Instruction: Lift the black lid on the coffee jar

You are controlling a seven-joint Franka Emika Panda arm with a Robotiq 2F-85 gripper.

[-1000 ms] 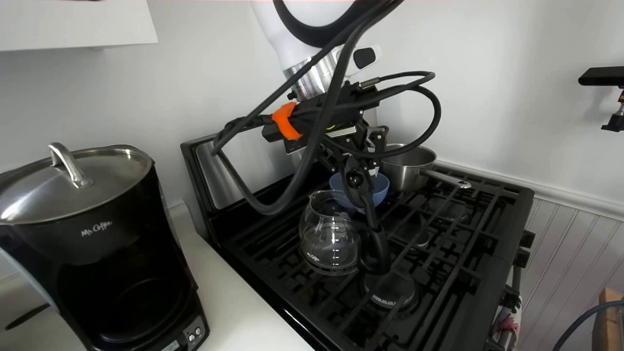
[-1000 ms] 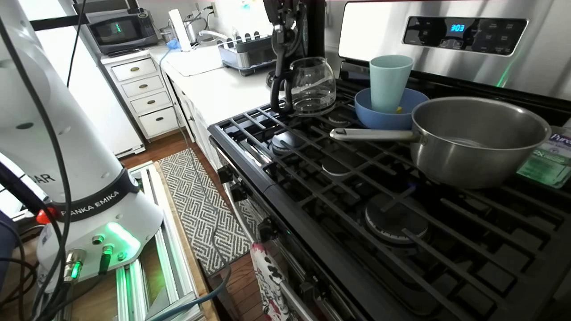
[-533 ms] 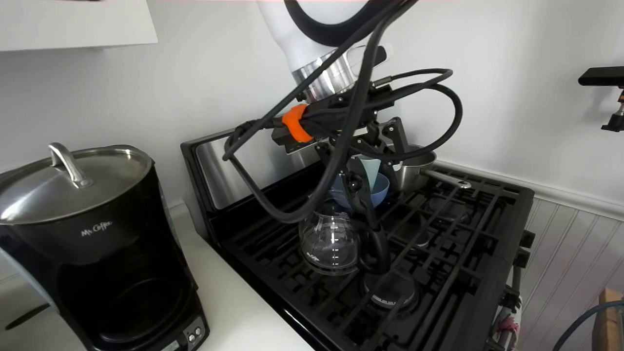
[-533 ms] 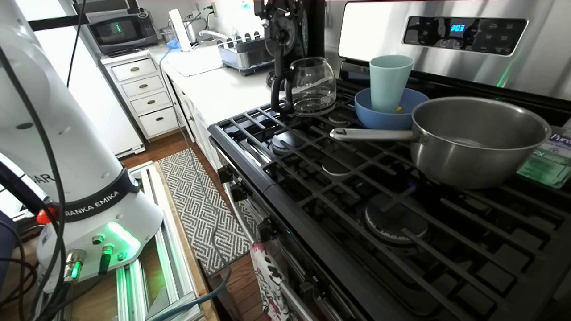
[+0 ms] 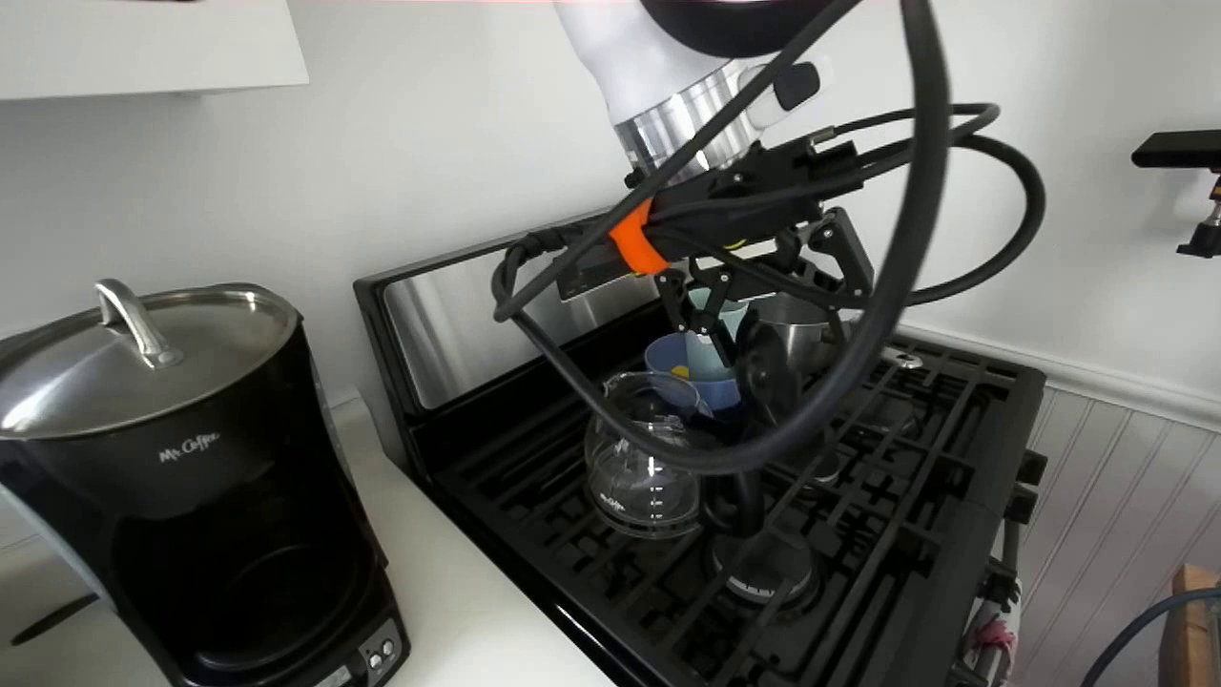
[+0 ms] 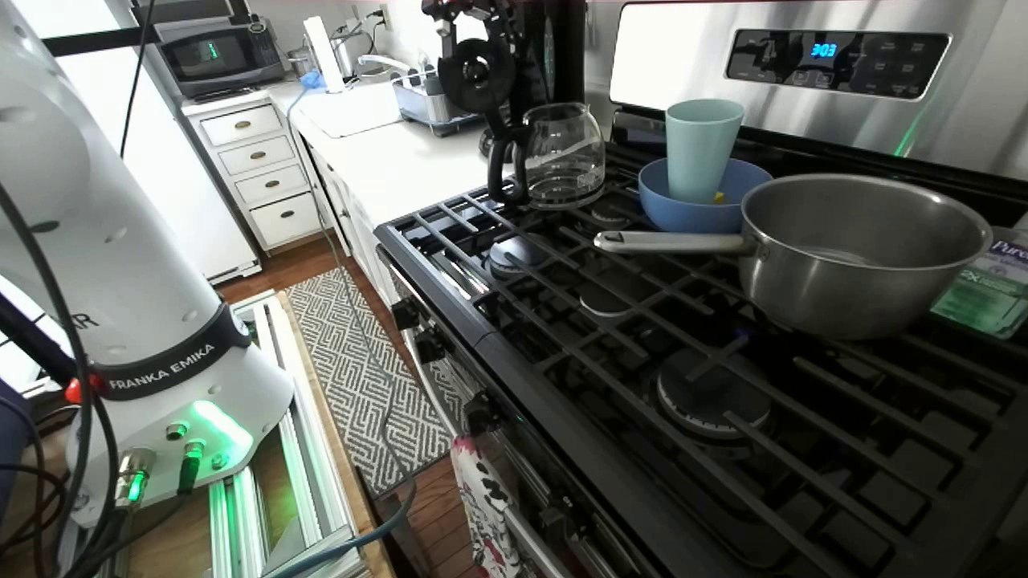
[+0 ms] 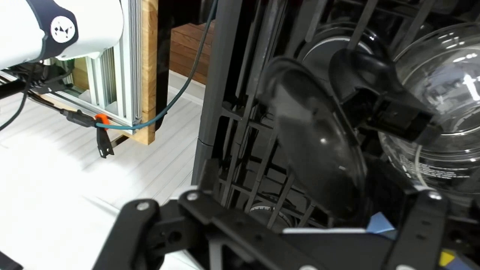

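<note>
The coffee jar (image 5: 649, 482) is a clear glass carafe on the stove grate, its mouth uncovered. Its black lid (image 6: 462, 84) is swung up on edge above the black handle, leaning away from the mouth. In the wrist view the lid (image 7: 318, 138) rises between the spread fingers of my gripper (image 7: 313, 184). A wide gap separates the lid from the finger on the left; whether it touches the finger on the right, I cannot tell. In an exterior view my gripper (image 5: 780, 339) hangs above the handle, partly behind a thick cable.
Beside the carafe sits a blue bowl (image 6: 691, 213) holding a teal cup (image 6: 703, 152). A steel saucepan (image 6: 851, 277) points its handle toward the front of the stove. The black coffee machine (image 5: 191, 487) stands on the white counter (image 5: 458, 582). My looping cable (image 5: 687, 463) hangs low across the carafe.
The gripper has spread its fingers apart and moved to the right in the exterior view with the coffee machine. The lid has tipped further back from the carafe's mouth. The carafe stays put.
</note>
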